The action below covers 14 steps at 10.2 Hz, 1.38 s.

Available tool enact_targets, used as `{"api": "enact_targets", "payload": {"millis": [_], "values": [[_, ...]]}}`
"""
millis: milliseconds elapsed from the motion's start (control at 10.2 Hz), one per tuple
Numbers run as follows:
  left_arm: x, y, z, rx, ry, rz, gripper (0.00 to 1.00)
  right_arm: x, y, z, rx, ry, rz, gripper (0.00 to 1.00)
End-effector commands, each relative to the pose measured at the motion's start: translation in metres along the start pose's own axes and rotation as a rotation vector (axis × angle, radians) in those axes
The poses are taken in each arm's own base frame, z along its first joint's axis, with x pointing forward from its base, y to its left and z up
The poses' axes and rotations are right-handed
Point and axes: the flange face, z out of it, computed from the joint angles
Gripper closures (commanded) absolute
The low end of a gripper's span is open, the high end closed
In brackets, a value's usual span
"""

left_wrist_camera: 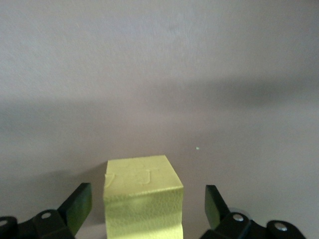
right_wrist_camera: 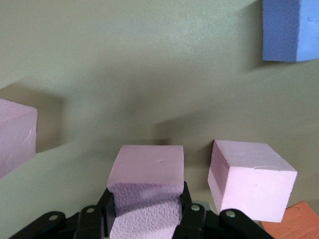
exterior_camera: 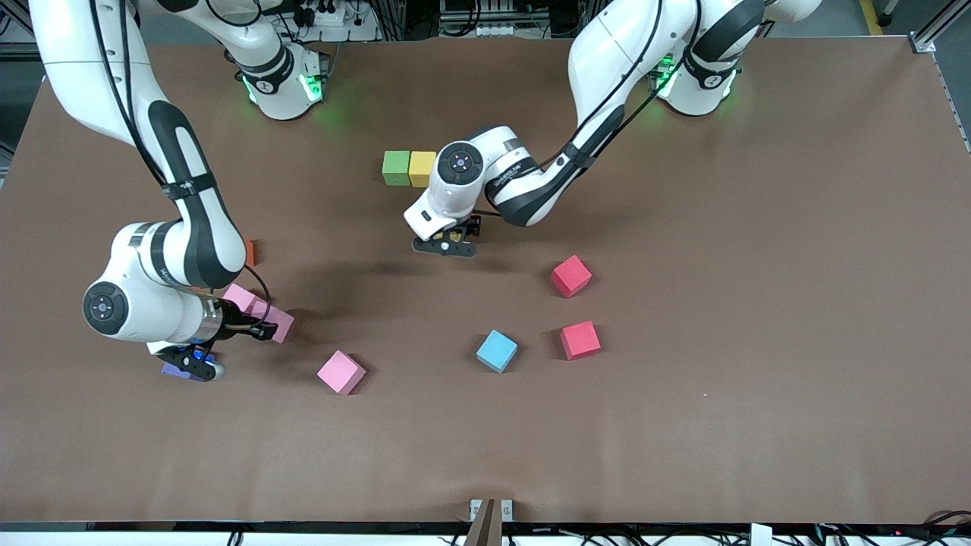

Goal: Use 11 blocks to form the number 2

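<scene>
Right gripper [right_wrist_camera: 145, 211] being seen clamped on a purple block [right_wrist_camera: 145, 186], a pink block [right_wrist_camera: 251, 184] lying just beside it, an orange block [right_wrist_camera: 296, 221] showing partly at that one's base, another pink block [right_wrist_camera: 15, 134] being cut by the frame edge, a blue block [right_wrist_camera: 290, 29] lying well apart

Left arm: reaches from its base down to mid-table, forearm bent back on itself at the elbow, wrist turned downward. Left gripper [exterior_camera: 446, 244]: low over the table, pointing down, fingers [left_wrist_camera: 75, 203] spread wide, a yellow block [left_wrist_camera: 143, 195] standing free between them and touching neither pad.

Right arm: stretches from its base toward the right arm's end of the table, elbow high, wrist rolled down and outward. Right gripper [exterior_camera: 194, 362]: raised above the tabletop, fingers [right_wrist_camera: 185, 203] clamped on either side of a pale purple block [right_wrist_camera: 145, 191].
</scene>
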Motion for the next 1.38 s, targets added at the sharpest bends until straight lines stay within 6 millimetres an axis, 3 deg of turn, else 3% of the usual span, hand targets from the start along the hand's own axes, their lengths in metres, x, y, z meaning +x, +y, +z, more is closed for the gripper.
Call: {"api": "enact_targets", "payload": {"millis": [0, 295, 688, 884, 1081, 1277], "values": [[0.006, -0.004, -0.038, -0.014, 0.018, -0.023, 0.00, -0.004, -0.002, -0.007, 0.008, -0.008, 0.014, 1.00], [0.021, -0.014, -0.081, 0.001, 0.036, -0.042, 0.00, -0.017, -0.021, -0.020, 0.015, 0.004, 0.036, 1.00], [0.044, -0.033, -0.119, -0.017, 0.076, -0.080, 0.00, -0.050, -0.071, -0.020, -0.004, 0.000, 0.119, 1.00], [0.053, -0.047, -0.146, -0.005, 0.066, -0.114, 0.00, -0.060, -0.073, -0.023, -0.017, -0.026, 0.117, 1.00], [0.063, -0.071, -0.180, 0.035, 0.053, -0.155, 0.00, -0.096, -0.080, -0.024, -0.023, -0.027, 0.091, 1.00], [0.073, -0.101, -0.231, 0.066, 0.060, -0.179, 0.00, -0.147, -0.093, -0.005, -0.009, 0.029, 0.150, 1.00]]}}
